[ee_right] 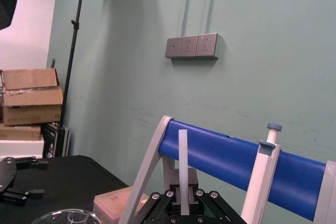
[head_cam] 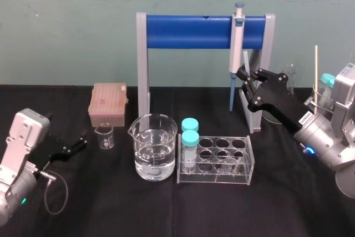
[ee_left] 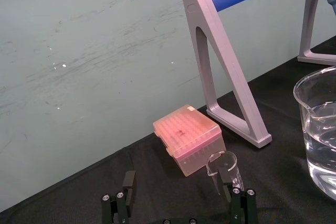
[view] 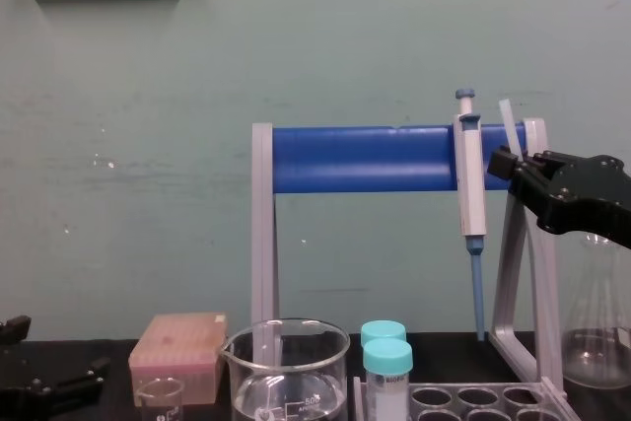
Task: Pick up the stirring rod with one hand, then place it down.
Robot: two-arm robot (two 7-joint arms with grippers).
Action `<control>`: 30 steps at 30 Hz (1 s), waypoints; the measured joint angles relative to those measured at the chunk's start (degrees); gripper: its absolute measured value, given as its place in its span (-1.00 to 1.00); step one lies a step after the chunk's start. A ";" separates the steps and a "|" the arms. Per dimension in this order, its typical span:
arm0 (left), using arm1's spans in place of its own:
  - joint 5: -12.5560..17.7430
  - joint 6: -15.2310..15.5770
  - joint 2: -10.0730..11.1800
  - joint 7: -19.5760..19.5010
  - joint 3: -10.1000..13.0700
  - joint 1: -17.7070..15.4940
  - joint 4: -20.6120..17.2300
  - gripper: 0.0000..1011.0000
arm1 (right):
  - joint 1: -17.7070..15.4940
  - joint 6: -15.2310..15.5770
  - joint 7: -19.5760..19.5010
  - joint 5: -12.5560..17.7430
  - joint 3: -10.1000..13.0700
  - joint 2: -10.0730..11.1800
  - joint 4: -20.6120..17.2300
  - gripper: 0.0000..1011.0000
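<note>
Chest view: finds the stirring rod [view: 506, 120], thin, straight, translucent glass, pinched upright in the chunky black right gripper [view: 505, 163], raised beside the blue-barred pipette stand [view: 365, 158], well above the black-clothed table [head_cam: 288, 203]. Judges the pick-up done and only the setting-down left. Notes the left gripper [head_cam: 75, 145] low at table's left, fingers spread, empty, near a small clear beaker [head_cam: 104, 136].

A black-clothed table [head_cam: 222, 209] fills the lower frame. Left of centre stand a pink tip box [head_cam: 107, 104] and a small beaker [head_cam: 104, 136]. At centre are a water beaker [head_cam: 155, 146] and a tube rack [head_cam: 215, 161], with a pipette stand [head_cam: 143, 70] behind.
</note>
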 joint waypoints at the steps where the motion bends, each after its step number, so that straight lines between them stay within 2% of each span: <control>1: 0.00 0.00 0.00 0.00 0.00 0.00 0.00 0.98 | 0.00 0.00 0.00 0.00 0.00 0.00 0.00 -0.86; 14: 0.00 0.00 0.00 0.00 0.00 0.00 0.00 0.98 | 0.03 0.00 0.14 -0.17 0.09 0.00 0.00 -0.86; 18: 0.00 0.00 0.00 0.00 0.00 0.00 0.00 0.98 | 0.39 -0.20 1.64 -0.38 0.26 0.16 -0.25 -0.86; 30: 0.00 0.00 0.00 0.00 0.00 0.00 0.00 0.98 | 0.19 0.88 7.77 3.22 -0.97 0.21 -0.76 -0.86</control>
